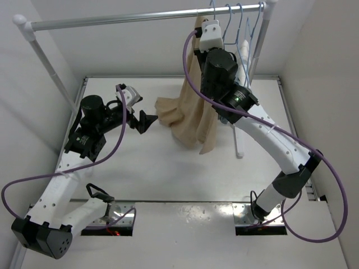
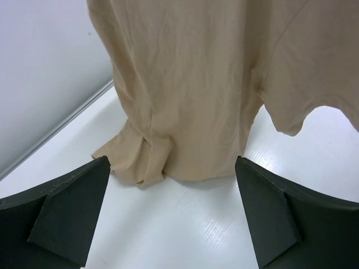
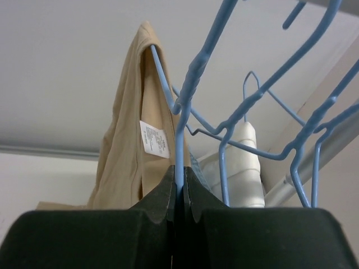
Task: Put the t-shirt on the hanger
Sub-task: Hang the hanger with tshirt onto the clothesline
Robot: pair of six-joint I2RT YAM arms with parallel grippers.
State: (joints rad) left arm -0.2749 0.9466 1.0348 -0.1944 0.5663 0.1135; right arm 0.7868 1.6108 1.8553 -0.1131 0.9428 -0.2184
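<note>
The tan t-shirt [image 1: 193, 115] hangs from high near the rail, and its lower part rests crumpled on the white table. In the right wrist view the t-shirt [image 3: 123, 145], with its white label [image 3: 154, 139], drapes over one arm of the light-blue wire hanger [image 3: 180, 137]. My right gripper [image 3: 178, 171] is shut on that hanger's vertical wire; from above it [image 1: 206, 25] sits just under the rail. My left gripper [image 1: 145, 121] is open and empty, well above the table, to the left of the shirt. In the left wrist view the left gripper [image 2: 171, 168] faces the shirt [image 2: 190, 84] without touching it.
A grey clothes rail [image 1: 140, 18] spans the back on white posts. Several more blue hangers [image 1: 244, 28] hang at its right end, one bearing a white garment [image 3: 247, 162]. The rack's right post and foot [image 1: 238, 151] stand beside the shirt. White walls enclose the table.
</note>
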